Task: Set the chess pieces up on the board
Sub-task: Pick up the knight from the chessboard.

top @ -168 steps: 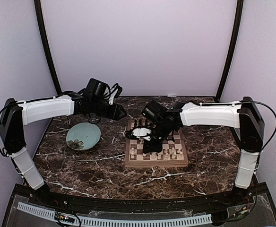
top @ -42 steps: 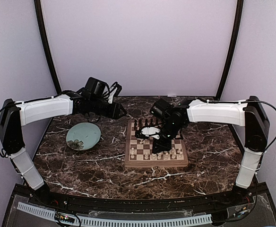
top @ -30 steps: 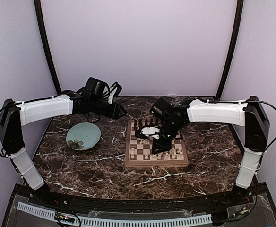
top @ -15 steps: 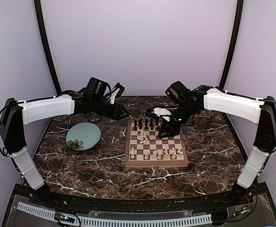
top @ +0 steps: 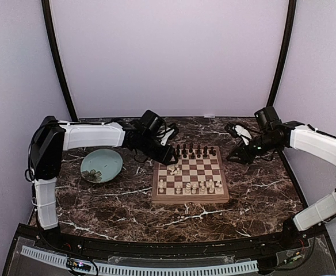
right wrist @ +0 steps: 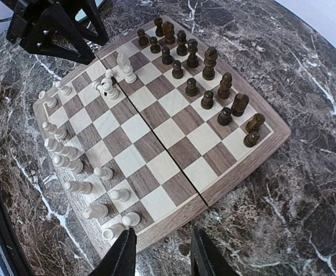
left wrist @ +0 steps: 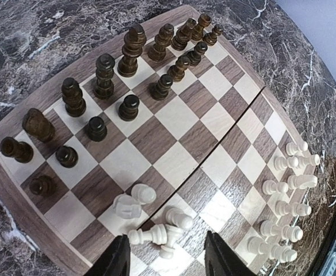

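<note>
We see the board (top: 190, 199) mid-table bearing the chess pieces (top: 197, 152), left gripper (top: 170, 160) spread empty above its far-left corner, right gripper (top: 234, 157) spread empty toward the table's right edge.

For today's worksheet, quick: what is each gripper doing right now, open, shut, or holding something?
Left gripper: open, holding nothing.
Right gripper: open, holding nothing.

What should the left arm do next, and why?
Probably lower the open left gripper onto one of the toppled white pieces just ahead of it. They lie in a heap, off their rows, while the dark pieces stand in two rows. The right gripper is off the board.
</note>
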### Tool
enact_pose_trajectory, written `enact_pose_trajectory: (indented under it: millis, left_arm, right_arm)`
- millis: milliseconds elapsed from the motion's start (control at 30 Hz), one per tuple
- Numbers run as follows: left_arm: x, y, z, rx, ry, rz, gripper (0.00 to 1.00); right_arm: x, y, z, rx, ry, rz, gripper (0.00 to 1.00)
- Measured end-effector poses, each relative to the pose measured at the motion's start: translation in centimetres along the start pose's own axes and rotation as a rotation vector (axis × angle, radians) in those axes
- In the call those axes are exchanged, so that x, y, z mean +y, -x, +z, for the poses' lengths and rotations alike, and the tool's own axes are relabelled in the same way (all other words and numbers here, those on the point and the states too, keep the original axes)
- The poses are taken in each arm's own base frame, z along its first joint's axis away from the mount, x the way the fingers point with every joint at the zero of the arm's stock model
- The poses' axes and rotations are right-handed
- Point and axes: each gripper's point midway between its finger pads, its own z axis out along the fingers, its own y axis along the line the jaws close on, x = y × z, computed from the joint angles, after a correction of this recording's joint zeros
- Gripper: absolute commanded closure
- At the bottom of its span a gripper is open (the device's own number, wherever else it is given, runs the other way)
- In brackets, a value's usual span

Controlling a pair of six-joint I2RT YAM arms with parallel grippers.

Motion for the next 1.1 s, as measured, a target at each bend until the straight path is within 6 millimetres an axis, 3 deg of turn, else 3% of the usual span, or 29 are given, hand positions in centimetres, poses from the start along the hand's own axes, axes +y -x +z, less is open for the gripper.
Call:
enact_pose_trajectory:
  millis: [100, 267, 467, 667, 1100]
  left_arm:
    - [-0.2, -0.3, 1.3, 0.025, 0.018, 0.000, 0.55]
    - [0.4, 0.1, 2.9, 0.033, 0.077, -0.018, 0.58]
    - [1.6, -0.1, 2.7, 0.044, 0.150, -0.042, 0.59]
    - [2.2, 0.4, 2.5, 0.035, 0.190, -0.044, 0.67]
    - [3.0, -0.3, 4.0, 0.066, 0.212, -0.064, 0.78]
  right_arm:
    - [0.1, -0.5, 0.5, -0.003, 0.011, 0.005, 0.65]
    - [0.4, 0.5, 0.4, -0.047, 0.031, -0.012, 0.65]
    - [0.8, 0.8, 0.5, -0.066, 0.058, -0.021, 0.65]
    - [1.0, 0.8, 0.5, -0.070, 0.070, -0.022, 0.65]
    - [1.0, 0.7, 0.6, -0.067, 0.075, -0.019, 0.65]
